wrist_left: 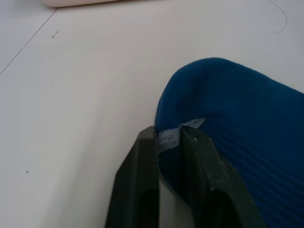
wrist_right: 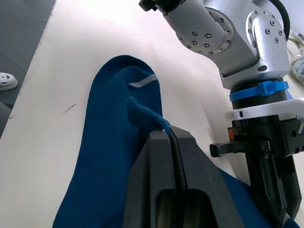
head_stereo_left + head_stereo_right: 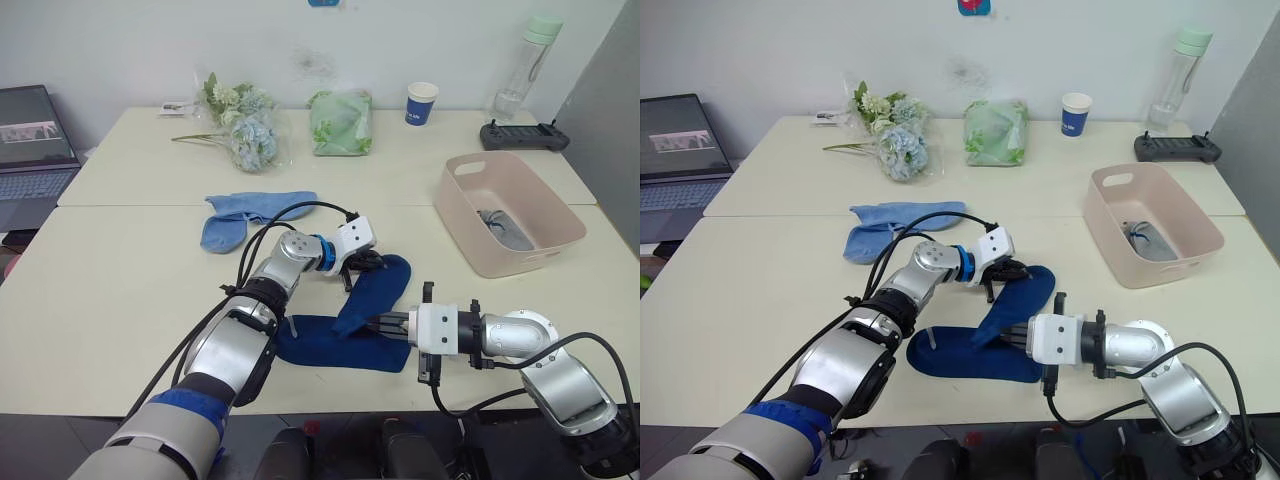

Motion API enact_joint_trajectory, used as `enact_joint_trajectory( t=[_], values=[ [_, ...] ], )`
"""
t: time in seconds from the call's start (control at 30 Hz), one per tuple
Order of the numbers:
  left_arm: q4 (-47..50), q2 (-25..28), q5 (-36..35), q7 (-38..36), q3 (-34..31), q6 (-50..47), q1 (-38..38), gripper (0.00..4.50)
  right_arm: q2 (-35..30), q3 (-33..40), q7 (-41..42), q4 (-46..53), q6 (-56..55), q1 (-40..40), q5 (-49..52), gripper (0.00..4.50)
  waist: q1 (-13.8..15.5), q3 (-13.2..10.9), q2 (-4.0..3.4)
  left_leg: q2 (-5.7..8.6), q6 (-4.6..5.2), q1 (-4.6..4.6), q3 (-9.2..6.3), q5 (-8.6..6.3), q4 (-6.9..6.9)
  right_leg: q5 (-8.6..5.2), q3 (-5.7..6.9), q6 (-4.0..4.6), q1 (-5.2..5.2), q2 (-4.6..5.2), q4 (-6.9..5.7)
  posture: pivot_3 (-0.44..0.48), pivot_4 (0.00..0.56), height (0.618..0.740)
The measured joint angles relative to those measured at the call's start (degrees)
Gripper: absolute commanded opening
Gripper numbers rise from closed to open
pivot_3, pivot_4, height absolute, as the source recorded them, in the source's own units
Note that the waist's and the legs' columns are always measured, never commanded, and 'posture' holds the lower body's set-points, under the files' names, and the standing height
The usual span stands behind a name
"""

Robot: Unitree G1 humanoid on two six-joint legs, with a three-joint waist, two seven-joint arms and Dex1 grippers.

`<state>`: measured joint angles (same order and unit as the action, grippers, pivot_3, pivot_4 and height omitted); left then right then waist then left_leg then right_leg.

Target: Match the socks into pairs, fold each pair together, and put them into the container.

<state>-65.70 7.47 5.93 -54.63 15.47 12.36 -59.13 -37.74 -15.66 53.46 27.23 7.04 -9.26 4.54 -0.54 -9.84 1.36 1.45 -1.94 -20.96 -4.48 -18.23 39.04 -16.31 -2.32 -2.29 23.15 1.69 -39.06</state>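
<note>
navy sock (image 2: 109, 156): ribbed knit cloth (matt) | container (image 3: 560, 240): smooth plastic

The left gripper (image 3: 366, 265) is closing on fabric and the right gripper (image 3: 385, 325) is pinched closed on fabric, their arms reaching inward toward each other.

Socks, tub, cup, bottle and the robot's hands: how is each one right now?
Dark blue socks: on the table, crossed, one pinched.
Light blue socks: flat on the table, loose, touching.
Grey sock: inside the tub.
Pink tub: upright, open top.
Paper cup: standing upright.
Bottle: upright, lid on.
Laptop: open, screen lit.
Left hand: closing on a dark blue sock.
Right hand: shut on a dark blue sock.
</note>
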Motion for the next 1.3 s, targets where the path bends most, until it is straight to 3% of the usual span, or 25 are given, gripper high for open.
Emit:
enact_joint_trajectory(
  t=[0.17,0.3,0.37,0.47,0.6,0.83,0.9,1.1,1.23,1.3],
  values=[
    [1.5,0.6,-0.6,-0.1,-1.6,0.1,1.4,0.02,0.0,0.1,-0.1,0.0,0.2,-0.5,0.1,0.0,-0.1,0.0,0.0,-0.02,0.0,0.0,0.0,0.0,0.0,0.0,-0.01,0.0,0.02,0.0,0.0,0.0,0.15,0.74],
    [10.4,3.3,-2.7,2.9,-5.4,-3.1,7.9,0.02,-0.1,1.6,0.0,-2.6,-0.9,-1.7,0.7,0.0,-0.6,0.0,0.0,-0.05,-0.01,0.0,-0.05,0.0,0.0,0.0,0.01,0.0,0.03,0.06,-0.02,0.0,0.15,0.74],
    [20.0,5.3,-4.3,5.3,-8.0,-7.1,13.2,0.02,-0.1,2.1,0.1,-4.9,-2.2,-3.4,0.6,0.0,-1.1,0.0,-0.02,-0.08,-0.01,0.01,-0.03,0.0,-0.02,0.0,-0.04,0.01,0.04,0.25,-0.02,0.0,0.15,0.74],
    [42.3,7.9,-8.0,9.0,-12.0,-18.8,26.4,0.02,-1.0,3.3,0.7,-10.5,-4.9,-6.2,0.6,0.0,-1.4,0.0,-0.05,-0.12,-0.02,0.03,-0.07,0.0,-0.08,0.0,-0.04,0.01,0.09,0.27,0.02,0.0,0.15,0.74],
    [67.4,6.6,-12.1,15.8,-13.7,-36.1,41.5,0.02,0.3,3.1,2.2,-17.6,-9.8,-8.4,0.8,0.0,-0.6,0.0,-0.04,-0.1,-0.02,-0.01,-0.18,0.0,-0.05,0.0,-0.1,0.01,0.0,0.37,0.01,0.0,0.15,0.74],
    [87.1,3.7,-15.0,28.5,-20.4,-50.3,51.2,0.02,2.3,2.5,6.5,-27.9,-16.8,-11.0,1.4,0.0,0.1,0.0,-0.03,-0.09,-0.05,0.07,-0.08,0.02,-0.03,0.1,-0.04,-0.01,-0.05,0.34,0.04,0.0,0.15,0.74],
    [88.9,3.5,-15.5,29.7,-20.6,-51.2,53.2,0.0,2.8,2.5,6.9,-30.3,-17.6,-11.8,1.5,0.44,0.1,0.0,-0.03,-0.09,-0.06,0.07,-0.04,0.03,-0.04,0.1,-0.05,-0.01,-0.04,0.34,0.04,0.0,0.15,0.74],
    [90.2,3.5,-19.9,30.3,-21.0,-53.4,56.6,1.62,2.8,3.4,7.4,-30.6,-13.7,-12.1,3.5,2.39,0.3,0.0,-0.03,-0.09,-0.05,0.06,-0.07,0.02,-0.04,0.1,-0.06,0.0,-0.05,0.34,0.04,0.0,0.15,0.74],
    [90.6,6.9,-21.6,30.1,-22.5,-53.8,57.3,2.89,2.3,8.0,3.3,-23.5,-4.2,-8.8,6.7,3.75,0.4,0.0,-0.04,-0.11,-0.06,0.03,-0.11,0.02,-0.07,0.1,-0.1,0.0,-0.02,0.34,0.06,0.0,0.15,0.74],
    [90.5,10.4,-23.2,28.5,-25.8,-53.5,57.9,3.58,1.4,11.6,0.5,-18.3,4.4,-5.1,10.6,3.81,0.4,0.0,-0.03,-0.14,-0.05,0.0,-0.17,0.02,-0.09,0.1,-0.11,0.0,-0.02,0.34,0.07,0.0,0.15,0.74]
  ],
)
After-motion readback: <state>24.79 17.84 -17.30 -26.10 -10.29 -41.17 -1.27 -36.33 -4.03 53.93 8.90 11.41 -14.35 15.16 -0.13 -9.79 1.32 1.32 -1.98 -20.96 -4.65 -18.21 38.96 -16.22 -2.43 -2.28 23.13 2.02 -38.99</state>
